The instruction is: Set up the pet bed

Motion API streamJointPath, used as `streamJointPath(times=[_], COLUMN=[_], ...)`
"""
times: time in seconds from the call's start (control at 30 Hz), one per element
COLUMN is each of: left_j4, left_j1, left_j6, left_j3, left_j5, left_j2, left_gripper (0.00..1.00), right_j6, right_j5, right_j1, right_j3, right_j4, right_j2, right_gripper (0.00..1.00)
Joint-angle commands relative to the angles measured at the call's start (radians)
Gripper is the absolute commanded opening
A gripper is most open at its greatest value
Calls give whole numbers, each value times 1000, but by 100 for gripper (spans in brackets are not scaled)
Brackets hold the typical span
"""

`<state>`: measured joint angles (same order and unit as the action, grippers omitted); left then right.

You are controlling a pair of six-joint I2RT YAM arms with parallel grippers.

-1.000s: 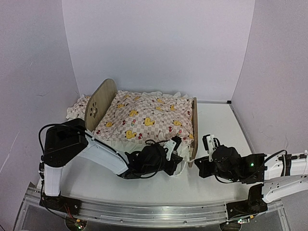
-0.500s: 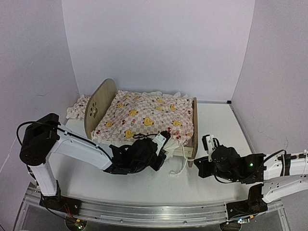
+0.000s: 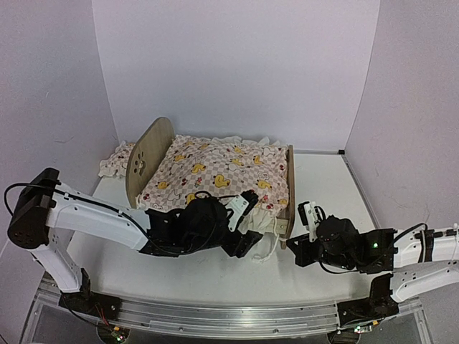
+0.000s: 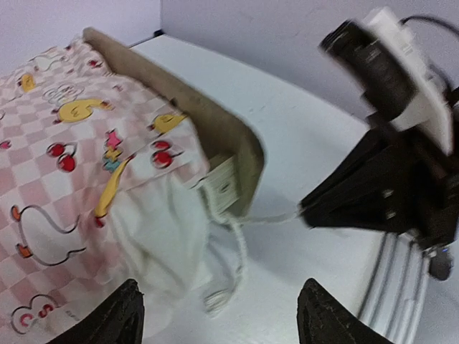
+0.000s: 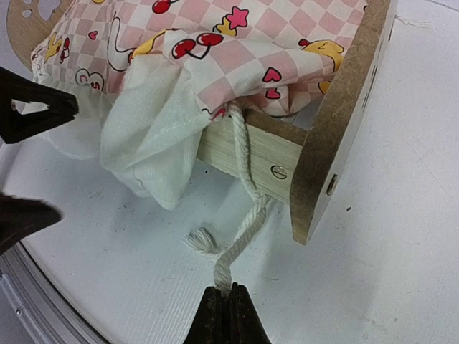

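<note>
Left gripper (image 4: 219,287) reopened | pet bed (image 3: 290,186) long axis left-right | headboard (image 3: 147,159) left

Light plywood pet bed (image 3: 290,188), upright, paw-print headboard (image 3: 153,143) at left

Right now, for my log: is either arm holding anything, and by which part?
The right fingers pinch the white cord near its end, trailing from the pet bed. The left fingers are open, holding nothing.

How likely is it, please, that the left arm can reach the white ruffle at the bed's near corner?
Probably yes: the left gripper is open right in front of the ruffle, with nothing between them.
</note>
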<state>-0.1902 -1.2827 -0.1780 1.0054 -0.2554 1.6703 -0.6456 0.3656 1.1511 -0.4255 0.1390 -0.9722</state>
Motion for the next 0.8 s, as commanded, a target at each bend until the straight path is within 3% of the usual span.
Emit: streamJointPath(times=[0.0, 0.1, 0.2, 0.3, 0.47, 0.77], left_j4=[-181, -184, -182, -152, 89, 216], left_j1=[-15, -15, -4, 18, 29, 32], left_j6=[-191, -300, -414, -497, -591, -619], left_j3=[26, 106, 155, 197, 355, 519], left_j5=[164, 177, 142, 102, -35, -42], left_j2=[17, 102, 168, 218, 305, 412], left_gripper=[67, 45, 34, 37, 42, 30], right_j6=[16, 15, 16, 21, 29, 42], right_j5=[-8, -7, -5, -10, -19, -33], right_j1=[-1, -1, -1, -1, 0, -1], right_j3=[-29, -35, -37, -41, -36, -34], right_j4=[-39, -37, -38, -37, -48, -67], right_j2=[21, 26, 26, 19, 25, 24], right_gripper=[0, 0, 0, 0, 0, 0])
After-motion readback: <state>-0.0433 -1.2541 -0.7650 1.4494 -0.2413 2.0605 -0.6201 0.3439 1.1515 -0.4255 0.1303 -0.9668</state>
